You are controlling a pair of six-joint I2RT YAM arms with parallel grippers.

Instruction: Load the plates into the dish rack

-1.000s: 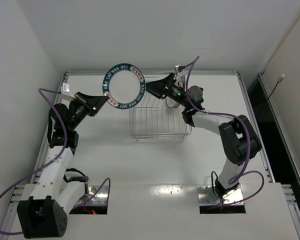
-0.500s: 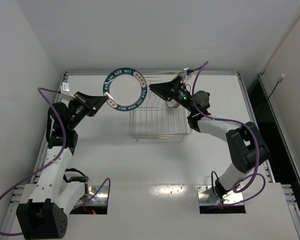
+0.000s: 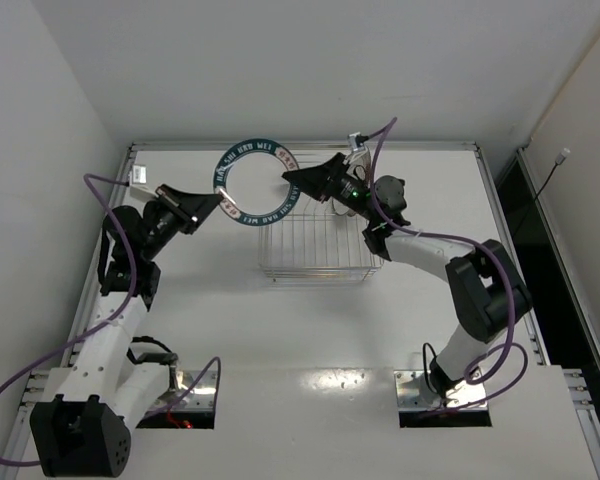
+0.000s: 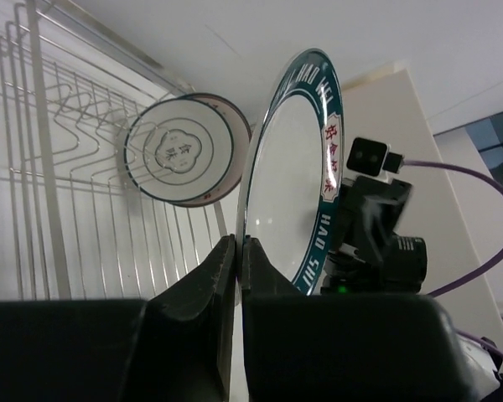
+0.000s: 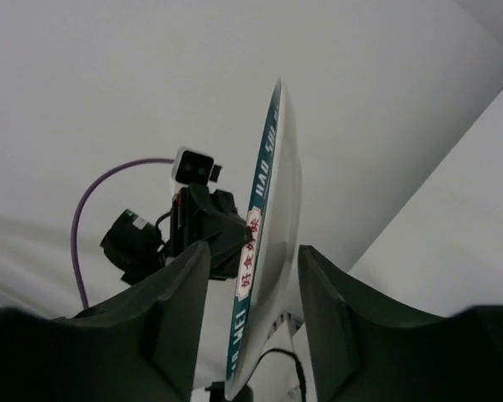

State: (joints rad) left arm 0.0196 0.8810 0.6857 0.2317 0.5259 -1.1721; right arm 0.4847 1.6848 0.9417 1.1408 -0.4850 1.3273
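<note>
The blue-green-rimmed plate (image 3: 257, 182) was aloft near the dish rack (image 3: 315, 262), the left hand (image 3: 218, 201) clenched on its rim, the right hand (image 3: 290, 179) unclosed astride the opposite edge.

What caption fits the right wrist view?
Right claw open astride the plate; left claw grips its far edge.

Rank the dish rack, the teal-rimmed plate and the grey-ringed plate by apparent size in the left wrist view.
1. dish rack, running off the frame
2. teal-rimmed plate
3. grey-ringed plate
The teal-rimmed plate sits nearer the camera, so the two plates could really be alike.
</note>
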